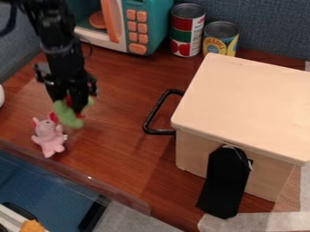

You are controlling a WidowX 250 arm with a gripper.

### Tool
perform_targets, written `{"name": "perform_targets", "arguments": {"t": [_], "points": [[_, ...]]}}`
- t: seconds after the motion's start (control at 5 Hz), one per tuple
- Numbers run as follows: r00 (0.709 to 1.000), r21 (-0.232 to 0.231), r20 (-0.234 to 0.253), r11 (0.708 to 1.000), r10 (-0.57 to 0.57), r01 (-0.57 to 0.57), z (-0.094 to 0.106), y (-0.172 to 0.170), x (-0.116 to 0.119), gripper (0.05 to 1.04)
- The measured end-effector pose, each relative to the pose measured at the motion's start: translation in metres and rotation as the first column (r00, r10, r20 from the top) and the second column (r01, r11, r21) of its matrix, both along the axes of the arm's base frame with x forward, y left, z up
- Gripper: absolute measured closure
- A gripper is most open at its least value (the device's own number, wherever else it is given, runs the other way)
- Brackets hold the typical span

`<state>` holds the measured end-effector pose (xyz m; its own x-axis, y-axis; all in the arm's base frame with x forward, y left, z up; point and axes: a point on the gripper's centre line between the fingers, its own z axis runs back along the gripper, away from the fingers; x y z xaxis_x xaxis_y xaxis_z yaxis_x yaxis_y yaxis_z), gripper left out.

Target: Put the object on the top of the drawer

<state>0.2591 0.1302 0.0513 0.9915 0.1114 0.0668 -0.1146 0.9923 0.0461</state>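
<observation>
On the glossy brown wooden table (121,136), there is one pink plush toy (47,137) at the left and one pale, box-shaped drawer (242,104) with one black bar handle (160,132). Just behind the plush, the gripper (72,105) holds one soft green toy (65,116); farther are two cylindrical metal cans (185,27) and one teal microwave (157,22).

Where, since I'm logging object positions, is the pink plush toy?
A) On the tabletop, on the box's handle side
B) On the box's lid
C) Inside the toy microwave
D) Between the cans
A: the pink toy rests on the tabletop, out past the black handle of the box.
</observation>
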Motion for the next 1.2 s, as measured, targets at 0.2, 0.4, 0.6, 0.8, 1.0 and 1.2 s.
{"name": "perform_targets", "arguments": {"t": [0.2, 0.4, 0.6, 0.8, 1.0, 1.2], "points": [[0.995, -0.046, 0.056, 0.995, -0.082, 0.084, 0.045, -0.042, 0.005, 0.625], [0.982, -0.061, 0.083, 0.982, -0.171, 0.176, 0.072, -0.089, 0.017, 0.625], [0.96, -0.041, 0.106, 0.963, -0.261, 0.266, 0.085, -0.136, 0.029, 0.625], [0.936, -0.024, 0.106, 0.941, -0.335, 0.339, 0.09, -0.177, 0.037, 0.625], [0.919, -0.025, 0.096, 0.922, -0.383, 0.387, 0.087, -0.206, 0.042, 0.625], [0.915, -0.025, 0.074, 0.917, -0.396, 0.399, 0.076, -0.217, 0.045, 0.625]]}}
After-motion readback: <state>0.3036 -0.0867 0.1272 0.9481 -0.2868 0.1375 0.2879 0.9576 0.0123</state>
